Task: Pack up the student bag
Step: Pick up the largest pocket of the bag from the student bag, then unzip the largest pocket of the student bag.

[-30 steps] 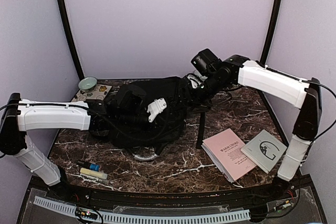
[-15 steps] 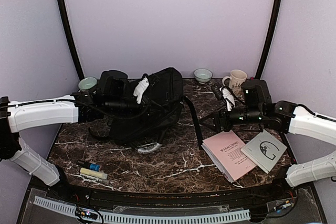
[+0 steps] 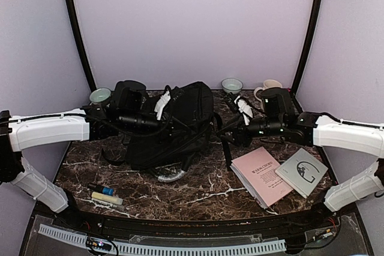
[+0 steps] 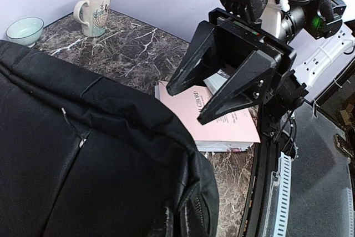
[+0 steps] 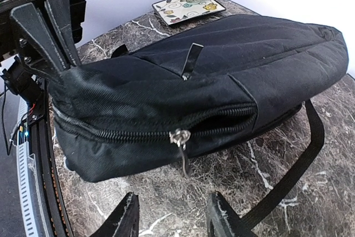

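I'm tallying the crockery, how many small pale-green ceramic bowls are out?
2 bowls: one back left by the patterned square plate, one back centre beside the cream mug; the black fabric bag may hide more.

Pink booklet [image 3: 262, 176]: the cover title reads "WARM CHORD". In the left wrist view only "CHORD" shows. Smaller lines beneath are too fine to read.

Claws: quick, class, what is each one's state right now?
Left claw: closed on the large black soft fabric bag.
Right claw: open, holding nothing.
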